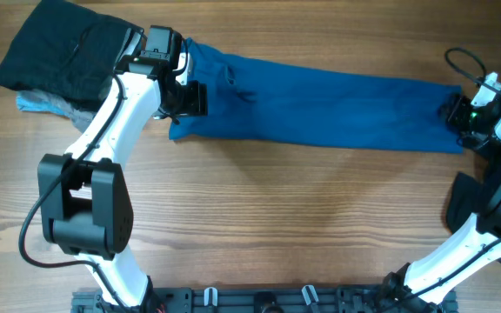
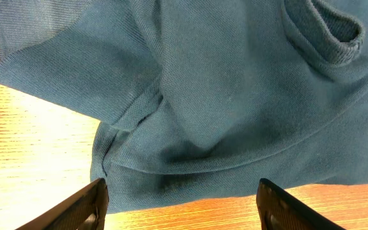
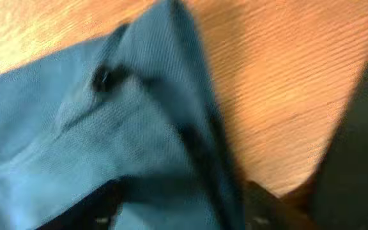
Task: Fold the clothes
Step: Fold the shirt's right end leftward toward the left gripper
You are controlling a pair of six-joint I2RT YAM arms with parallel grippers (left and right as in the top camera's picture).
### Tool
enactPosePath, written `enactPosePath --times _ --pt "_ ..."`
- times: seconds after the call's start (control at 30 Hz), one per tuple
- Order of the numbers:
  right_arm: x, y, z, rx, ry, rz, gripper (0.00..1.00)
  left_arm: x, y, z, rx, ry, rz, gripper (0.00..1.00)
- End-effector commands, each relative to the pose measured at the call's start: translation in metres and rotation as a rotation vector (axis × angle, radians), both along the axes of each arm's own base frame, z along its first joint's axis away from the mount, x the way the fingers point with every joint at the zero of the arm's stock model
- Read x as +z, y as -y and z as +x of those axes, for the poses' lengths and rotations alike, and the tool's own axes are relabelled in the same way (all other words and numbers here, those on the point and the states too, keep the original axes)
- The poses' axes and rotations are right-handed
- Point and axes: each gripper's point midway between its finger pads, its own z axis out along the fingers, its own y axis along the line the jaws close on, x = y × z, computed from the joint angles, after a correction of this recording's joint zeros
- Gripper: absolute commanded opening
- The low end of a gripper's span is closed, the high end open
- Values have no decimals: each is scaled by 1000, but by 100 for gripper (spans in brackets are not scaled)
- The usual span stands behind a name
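Lying stretched, blue shirt; bare table below.

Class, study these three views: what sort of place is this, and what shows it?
Probably a robotics lab or test bench, not a home: the left arm and right arm work at a wooden table, a blue polo shirt is stretched between them, and a dark garment lies heaped nearby.

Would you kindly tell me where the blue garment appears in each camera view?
Overhead: blue garment stretched across the upper middle.
Left wrist: blue garment fills most of the frame.
Right wrist: blue garment at left and centre, blurred.
Shared landmark: the wooden table beneath it.
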Motion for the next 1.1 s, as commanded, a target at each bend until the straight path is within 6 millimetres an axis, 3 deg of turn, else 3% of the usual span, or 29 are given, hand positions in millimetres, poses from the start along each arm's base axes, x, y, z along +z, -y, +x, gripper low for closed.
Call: enactPosePath --times 0.0,0.1,0.17,0.27,0.37,0.47,0.57,0.63,1.07 --pt "-19 -58 -5 138 36 295 54 9 2 2 -1 23 -16 74" --pt "-14 -67 -4 175 66 338 51 9 2 2 -1 22 -17 73" --pt "-13 -60 -3 149 66 330 40 9 2 2 -1 22 -17 73" --pt "-7 -18 -6 -34 43 290 22 9 2 1 -1 21 -16 73" --pt "32 28 -10 -138 108 247 14 9 2 1 -2 17 -16 73" --pt "78 39 -11 -177 155 228 11 9 2 1 -2 17 -16 73" --pt "115 21 -5 -133 177 209 9 8 1 -1 -1 10 -14 72" --pt "127 1 -1 -90 177 207 9 8 2 -1 -1 10 -15 73" --pt "102 -139 24 181 -43 -9 11 8 1 -1 -4 11 -13 73"
